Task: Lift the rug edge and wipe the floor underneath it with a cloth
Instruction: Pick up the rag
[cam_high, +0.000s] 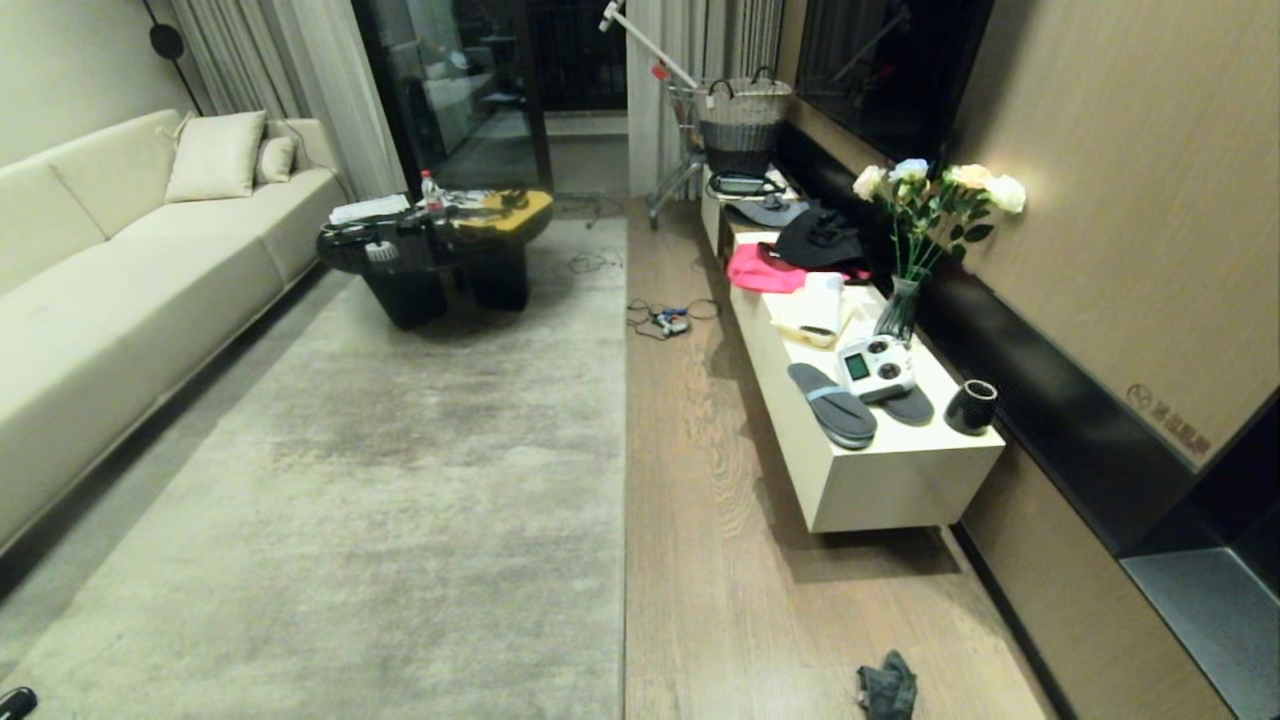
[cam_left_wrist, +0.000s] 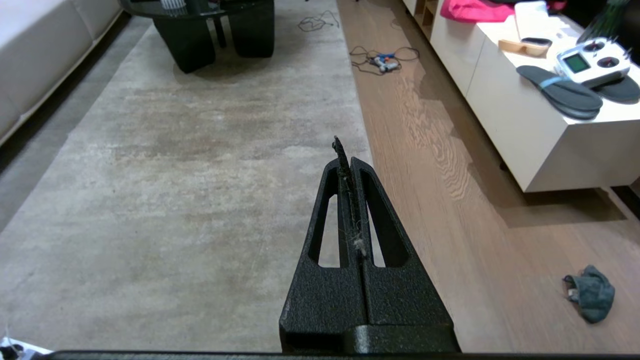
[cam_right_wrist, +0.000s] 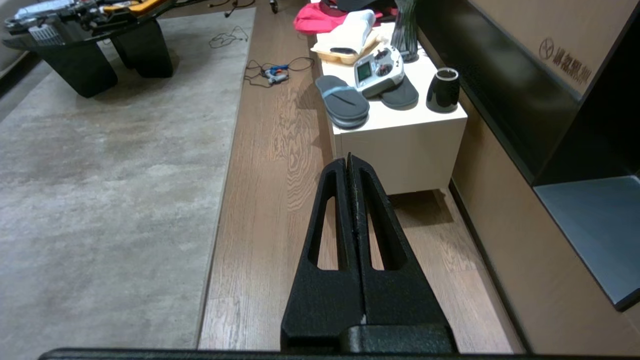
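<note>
The pale grey-beige rug lies flat, and the rug edge (cam_high: 625, 480) runs straight away from me beside a strip of brown wood floor (cam_high: 700, 520). The small dark grey-teal cloth (cam_high: 887, 688) lies crumpled on that floor, near me and to the right, clear of the rug. In the left wrist view my left gripper (cam_left_wrist: 346, 160) is shut and empty, held high over the rug by the rug edge (cam_left_wrist: 356, 100), with the cloth (cam_left_wrist: 590, 294) far off to its side. My right gripper (cam_right_wrist: 348, 159) is shut and empty above the floor (cam_right_wrist: 270, 200). Neither arm shows in the head view.
A low white cabinet (cam_high: 880, 470) lines the right wall, carrying slippers (cam_high: 832, 403), a white controller (cam_high: 875, 366), a black cup (cam_high: 971, 405), a flower vase (cam_high: 900, 305) and a pink garment (cam_high: 765, 268). Loose cables (cam_high: 665, 318) lie on the floor farther on. A black coffee table (cam_high: 430, 250) and a sofa (cam_high: 120, 280) stand at the left.
</note>
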